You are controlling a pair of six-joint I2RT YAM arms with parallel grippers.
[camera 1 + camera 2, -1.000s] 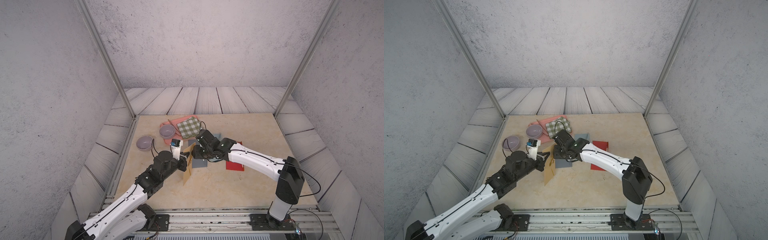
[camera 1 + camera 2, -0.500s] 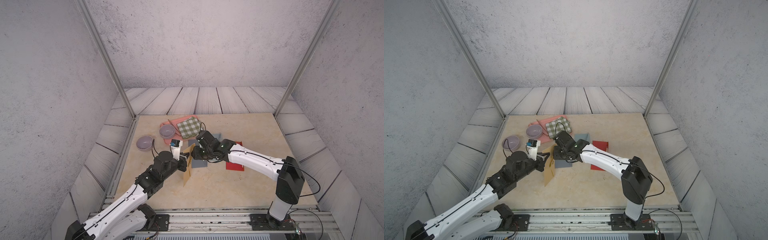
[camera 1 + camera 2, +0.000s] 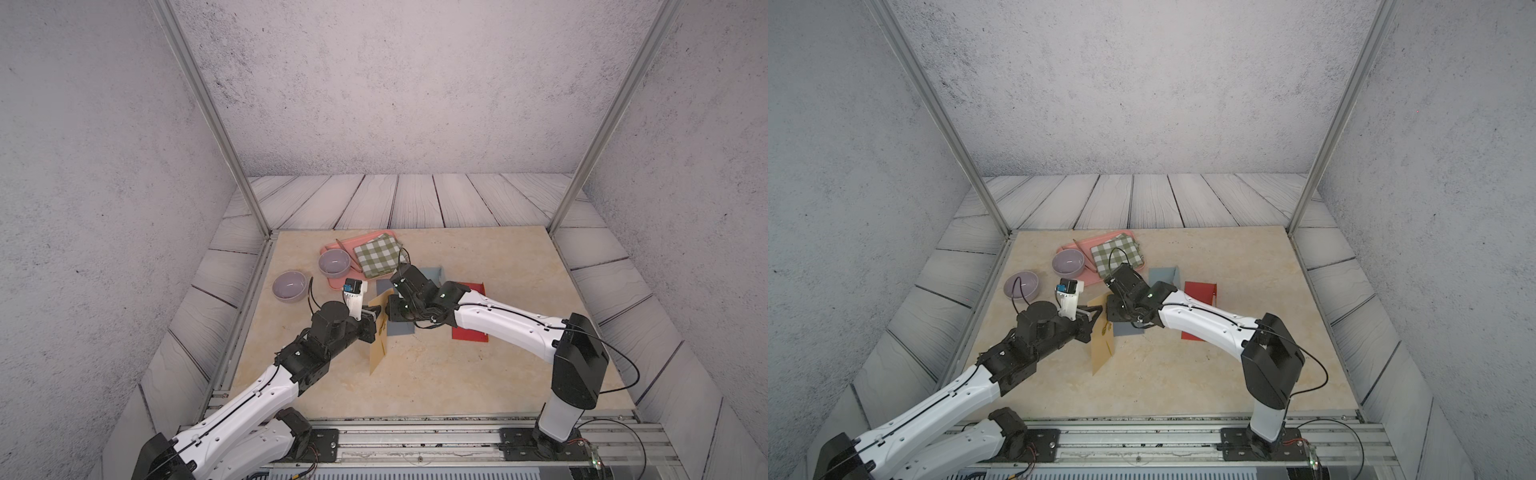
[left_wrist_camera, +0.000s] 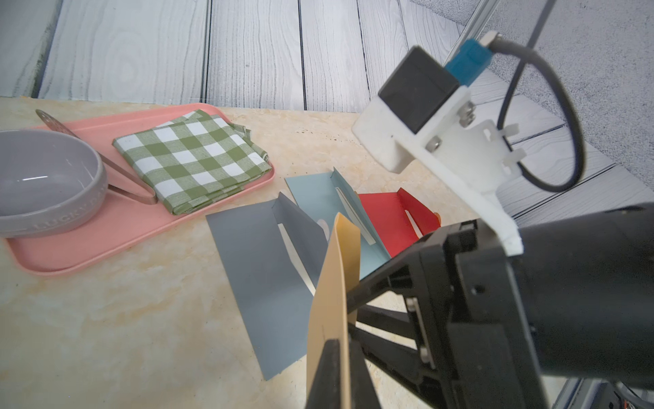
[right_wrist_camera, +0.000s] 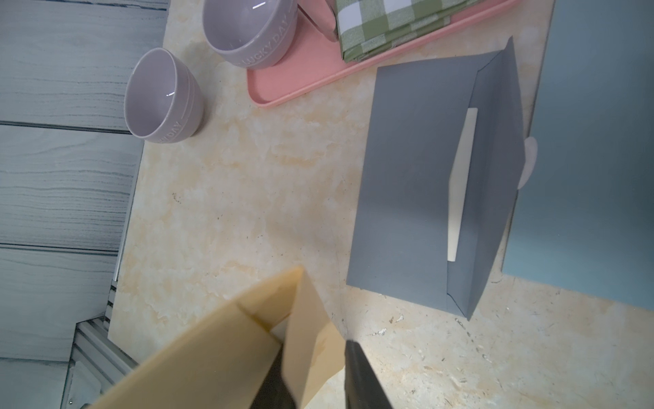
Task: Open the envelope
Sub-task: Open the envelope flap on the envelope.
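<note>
We see the tan envelope (image 3: pixel 379 341) held up on edge over the tabletop (image 3: pixel 457 374), toward its left half and just beside the grey envelope (image 3: pixel 400 329). Both top views show it this way (image 3: pixel 1103 345). We cannot tell whether its lower corner touches the tabletop.

The left fingers (image 4: pixel 327 375) are clamped together on the tan envelope, pinching the paper at its edge. The right fingers (image 5: pixel 364 379) stand a little apart around the flap (image 5: pixel 313 336). In the right wrist view, 1 finger sits between the flap and the body of the tan envelope. The other stands outside the flap, with a gap showing. The flap is lifted off the body, and a dark slit shows at the fold.

3 other envelopes lie flat on the tabletop with their flaps raised: the grey envelope, a blue envelope (image 4: pixel 318 193) and a red envelope (image 4: pixel 384 216), side by side. A white card (image 5: pixel 462 184) shows in the mouth of the grey envelope.

Behind them, a pink tray (image 4: pixel 106 244) carries a folded green check cloth (image 4: pixel 191 159), 1 grey bowl (image 4: pixel 46 180) and metal tongs (image 4: pixel 124 177). A 2nd grey bowl (image 3: pixel 289 286) stands off the tray, near the left edge of the tabletop.
</note>
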